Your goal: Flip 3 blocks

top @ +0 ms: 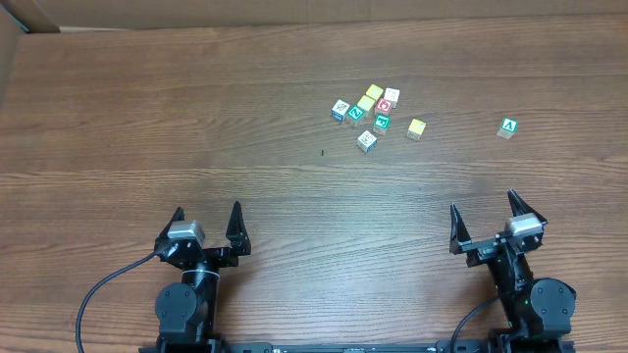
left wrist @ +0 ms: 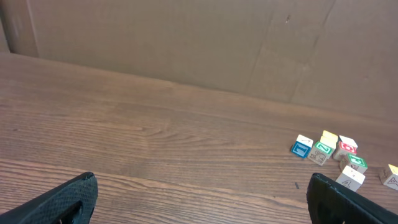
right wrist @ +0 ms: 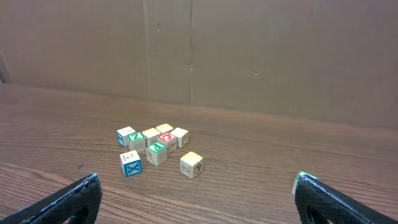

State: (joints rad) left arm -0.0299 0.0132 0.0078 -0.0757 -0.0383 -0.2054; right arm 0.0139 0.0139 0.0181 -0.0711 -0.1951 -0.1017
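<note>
**Mia:** What is the surface (top: pixel 147 118) like?

**Ben:** It is brown wood with long thin lines. It is flat and smooth. Plain brown cardboard (left wrist: pixel 186 43) stands up along its far edge.

**Mia:** Where are the blocks?

**Ben:** They are little wooden cubes with square faces. They sit toward the far edge, a bit to the right of the middle. One white-topped block with a blue side (top: pixel 340 111) is at the left end of a bunch of cubes (top: pixel 384 106). The bunch has yellow, red and green faces packed close together. One white-topped block with a blue mark (top: pixel 366 140) sits just beside the bunch, on the side closer to the near edge. One pale yellow block (top: pixel 416 128) sits on its own, a little to the right of the bunch.

**Mia:** Is there another cube?

**Ben:** Yes. A green cube with a white A (top: pixel 507 127) is all alone, closer to the right edge.

**Mia:** What about the pincers?

**Ben:** The left pincer (top: pixel 206 211) and the right pincer (top: pixel 483 204) are both by the near edge, well apart from the blocks. Each one is spread wide and pinches nothing. Their fingers (left wrist: pixel 68 199) are black and look bumpy up close.
</note>
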